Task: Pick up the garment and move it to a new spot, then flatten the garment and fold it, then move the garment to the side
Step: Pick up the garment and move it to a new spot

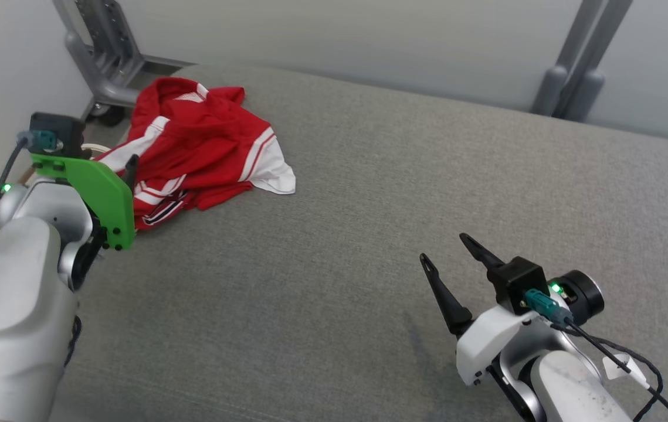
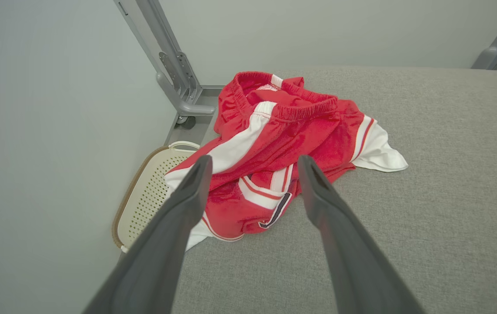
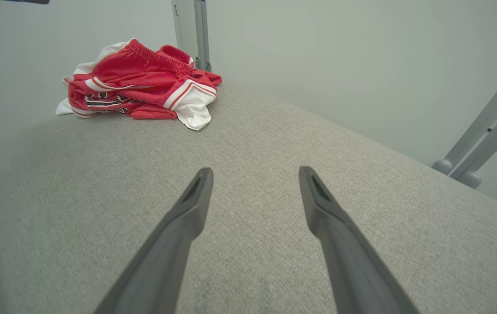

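Left arm fills the near-left of the head view, and its left gripper (image 2: 253, 163) has its fingers spread wide with nothing between them. Straight ahead of those fingers, and close, lie the shorts (image 1: 199, 146), a crumpled red and white heap at the far-left corner of the table (image 1: 369, 205). In the left wrist view the fingertips frame the near edge of the heap. They look to be just short of the cloth rather than touching it, though I cannot be sure.

The heap runs roughly from the waistband at the far end down toward the left arm, and one white-hemmed leg sticks out to the right, toward the table's middle. Its near-left part seems to hang over the table's left edge, above a cream perforated basket (image 2: 143, 196) that stands beside the table.

The right gripper (image 1: 444, 246) is also wide open and empty. It sits at the near-right of the table, well apart from the shorts, with bare cloth between them. The pick-up is therefore the left arm's to make, I judge: a short reach forward and down onto the nearest fold.

Grey woven fabric covers the table, which looks flat and slightly soft, with plenty of free room to the right for a new spot. Behind it are pale walls and grey metal posts (image 1: 105, 64) at the far-left and far-right.
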Motion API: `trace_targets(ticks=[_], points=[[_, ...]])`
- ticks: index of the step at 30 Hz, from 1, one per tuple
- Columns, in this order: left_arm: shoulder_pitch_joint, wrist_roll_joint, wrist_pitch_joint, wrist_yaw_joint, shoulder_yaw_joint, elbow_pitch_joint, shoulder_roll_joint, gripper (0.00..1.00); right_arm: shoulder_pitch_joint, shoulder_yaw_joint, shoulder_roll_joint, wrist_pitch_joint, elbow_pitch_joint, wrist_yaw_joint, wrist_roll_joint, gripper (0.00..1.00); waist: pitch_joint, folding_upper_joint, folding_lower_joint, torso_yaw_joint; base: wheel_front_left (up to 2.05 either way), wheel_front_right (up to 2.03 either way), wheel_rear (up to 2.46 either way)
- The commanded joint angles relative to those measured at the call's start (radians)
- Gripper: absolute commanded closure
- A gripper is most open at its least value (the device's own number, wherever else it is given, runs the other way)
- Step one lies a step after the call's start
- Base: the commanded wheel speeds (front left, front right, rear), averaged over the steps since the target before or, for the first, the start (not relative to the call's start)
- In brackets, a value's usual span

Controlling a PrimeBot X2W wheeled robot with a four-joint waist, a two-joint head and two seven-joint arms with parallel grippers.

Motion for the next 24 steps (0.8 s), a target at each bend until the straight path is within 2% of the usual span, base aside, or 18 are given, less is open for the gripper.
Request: trace_targets(ticks=[1,7,12,18,24], points=[[-0.063,0.007,-0.006,-0.008,-0.011,0.028,0.018,0.0,-0.033,0.021,-0.023,0.017,-0.028,-0.001,0.0,0.0,0.145,0.0,0.0,-0.123,0.0,0.0,0.0],[-0.156,0.023,0.0,-0.015,-0.037,0.1,0.03,0.0,-0.077,0.048,-0.056,0.046,-0.077,-0.001,0.009,0.0,0.234,0.0,0.0,-0.159,0.0,0.0,0.0],[-0.222,0.019,0.003,-0.011,-0.038,0.174,0.039,0.0,-0.095,0.065,-0.056,0.059,-0.102,-0.001,0.029,0.0,0.291,0.0,0.0,-0.176,0.0,0.0,0.0],[-0.273,0.054,0.012,0.05,-0.048,0.263,0.069,0.0,-0.084,0.068,-0.08,0.066,-0.12,-0.001,0.027,0.0,0.332,0.0,0.0,-0.186,0.0,0.0,0.0],[-0.293,0.061,0.002,0.079,-0.053,0.327,0.083,0.0,-0.077,0.071,-0.085,0.072,-0.126,-0.001,0.03,0.0,0.343,0.0,0.0,-0.196,0.0,0.0,0.0]])
